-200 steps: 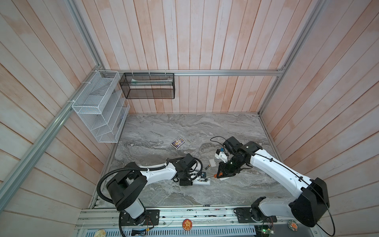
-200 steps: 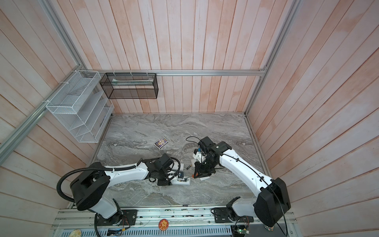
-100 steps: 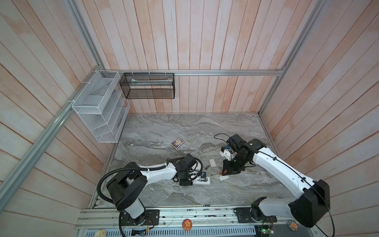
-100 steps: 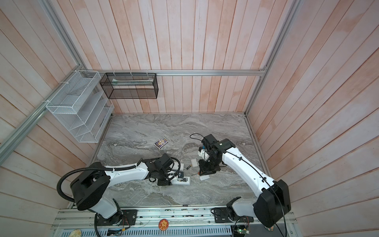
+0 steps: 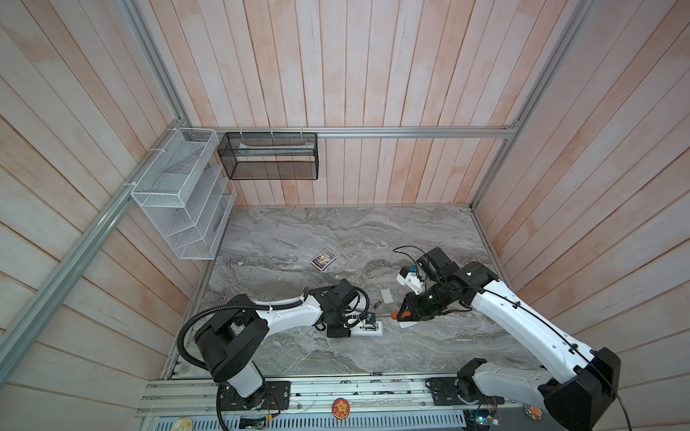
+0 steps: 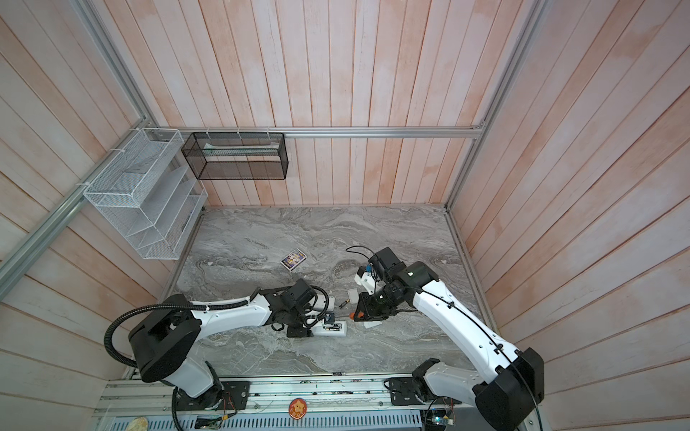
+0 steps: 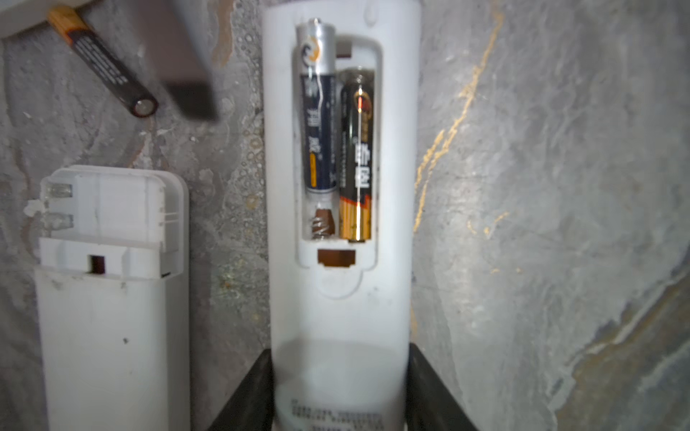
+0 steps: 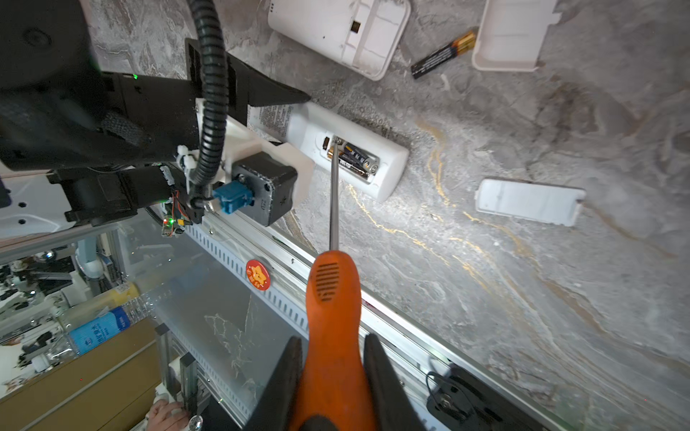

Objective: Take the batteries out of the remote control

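The white remote control (image 7: 339, 298) lies on the marble with its back compartment open, and my left gripper (image 7: 339, 388) is shut on its near end. Two batteries sit in it: a silver-blue one (image 7: 317, 112) pushed up over the compartment's far rim, with the bare spring showing behind it, and a black-gold one (image 7: 356, 156) lying flat. A loose battery (image 8: 442, 56) lies on the table beside it. My right gripper (image 8: 332, 373) is shut on the orange-handled screwdriver (image 8: 332, 298), whose tip (image 8: 337, 141) lines up with the compartment's end. Both top views show the remote (image 5: 367, 328) (image 6: 330, 329).
A second white remote (image 7: 112, 298) with an empty compartment lies next to the held one. Two white cover plates (image 8: 530, 201) (image 8: 511, 37) lie nearby. A small card box (image 5: 323, 259) sits further back. The table's front rail (image 8: 283, 257) runs close by.
My right arm has risen slightly with the screwdriver. The left arm and the remote have stayed put.
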`<state>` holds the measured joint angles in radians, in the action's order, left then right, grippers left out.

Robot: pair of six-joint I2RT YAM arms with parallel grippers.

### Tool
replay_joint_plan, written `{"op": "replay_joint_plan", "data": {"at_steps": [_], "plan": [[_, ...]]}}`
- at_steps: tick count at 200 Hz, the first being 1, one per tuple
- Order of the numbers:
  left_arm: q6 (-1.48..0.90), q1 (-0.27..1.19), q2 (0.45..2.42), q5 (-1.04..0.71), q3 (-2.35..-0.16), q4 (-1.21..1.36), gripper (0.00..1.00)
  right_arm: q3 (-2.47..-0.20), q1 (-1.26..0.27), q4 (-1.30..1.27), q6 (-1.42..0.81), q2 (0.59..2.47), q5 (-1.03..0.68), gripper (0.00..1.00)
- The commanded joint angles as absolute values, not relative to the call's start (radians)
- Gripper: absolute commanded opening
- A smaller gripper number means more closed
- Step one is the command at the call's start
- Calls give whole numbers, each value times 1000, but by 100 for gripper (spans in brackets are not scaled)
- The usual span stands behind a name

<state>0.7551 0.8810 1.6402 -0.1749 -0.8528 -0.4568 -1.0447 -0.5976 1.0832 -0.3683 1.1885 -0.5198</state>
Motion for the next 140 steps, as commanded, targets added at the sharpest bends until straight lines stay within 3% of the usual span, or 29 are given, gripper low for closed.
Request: {"op": "replay_joint_plan", "data": {"at_steps": [1, 140], "plan": [[759, 901, 1755, -152, -786, -492, 0, -996, -602, 1012, -419, 1165, -580, 0], [762, 900, 1749, -159, -786, -500, 0, -862, -506, 971, -381, 1147, -574, 0]]}}
